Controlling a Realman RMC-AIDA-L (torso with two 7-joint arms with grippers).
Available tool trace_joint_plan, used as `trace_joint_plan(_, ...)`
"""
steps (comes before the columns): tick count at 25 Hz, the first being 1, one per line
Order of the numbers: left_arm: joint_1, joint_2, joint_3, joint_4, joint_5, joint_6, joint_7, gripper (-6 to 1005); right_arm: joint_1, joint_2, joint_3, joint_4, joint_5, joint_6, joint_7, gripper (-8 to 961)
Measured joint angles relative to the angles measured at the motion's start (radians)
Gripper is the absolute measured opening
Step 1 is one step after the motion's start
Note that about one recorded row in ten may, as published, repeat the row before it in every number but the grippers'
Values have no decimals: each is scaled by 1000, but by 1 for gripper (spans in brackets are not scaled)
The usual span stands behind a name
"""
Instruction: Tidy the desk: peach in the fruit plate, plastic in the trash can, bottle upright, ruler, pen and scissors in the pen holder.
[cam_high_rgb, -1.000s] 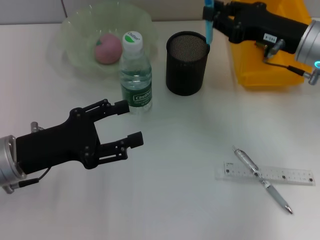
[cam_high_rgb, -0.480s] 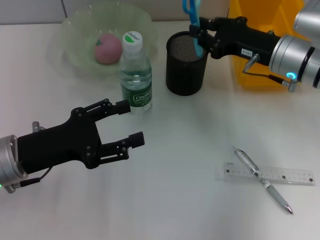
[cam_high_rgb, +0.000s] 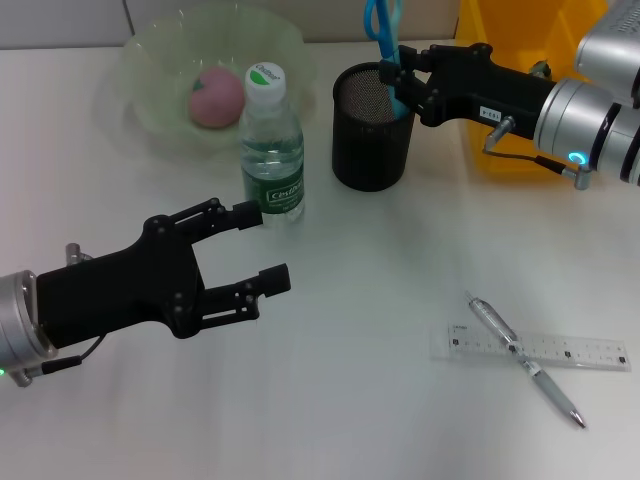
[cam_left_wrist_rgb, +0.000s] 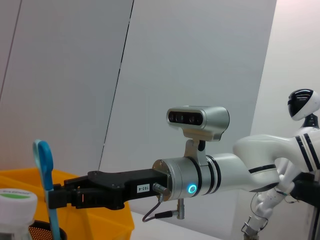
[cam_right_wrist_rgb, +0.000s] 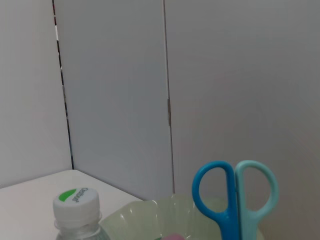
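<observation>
My right gripper (cam_high_rgb: 402, 88) is shut on the blue scissors (cam_high_rgb: 381, 24), holding them upright with the blades down inside the black mesh pen holder (cam_high_rgb: 367, 140). Their handles (cam_right_wrist_rgb: 235, 191) (cam_left_wrist_rgb: 43, 159) stand above its rim. The bottle (cam_high_rgb: 271, 150) stands upright left of the holder. A pink peach (cam_high_rgb: 215, 97) lies in the clear fruit plate (cam_high_rgb: 150, 55). The pen (cam_high_rgb: 497, 328) lies across the ruler (cam_high_rgb: 585, 353) at the front right. My left gripper (cam_high_rgb: 262, 246) hangs open just in front of the bottle, holding nothing. The bottle and the ruler are plastic.
The yellow trash can (cam_high_rgb: 525, 35) stands behind my right arm, at the back right. The bottle cap (cam_right_wrist_rgb: 76, 202) and the plate's rim (cam_right_wrist_rgb: 145, 217) lie beyond the scissors in the right wrist view.
My right gripper has carried the scissors left from the holder's right rim to over its mouth and lowered the blades in. The left arm has not moved.
</observation>
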Motion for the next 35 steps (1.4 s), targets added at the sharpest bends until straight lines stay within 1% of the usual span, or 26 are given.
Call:
trace_joint_plan(10,-2,0,-1,-3,0,4,1,811,1,0,-1,12,0,0,-1,366)
trace_joint_plan(19,-2,0,-1,-12,0,6,7,811,-25,0,9,-9,11,-33,-1,378)
trace_joint_plan(23,1,1,-1,-13,0,8,7,811,-67,0,6,-52,48,-86,-1,391)
trace_joint_plan(28,3,1,-1,-14,0,8,8,811,-136,-4,15,-113,79,-216,9,406)
trace_joint_plan(31,3,1,-1,-14,0,8,9,811,-184,-6,17,-135,121,-307,11,416)
trace_joint_plan(35,3,1,-2,-12,0,11,9,811,-234,-8,23,-149,125,-387,24,428)
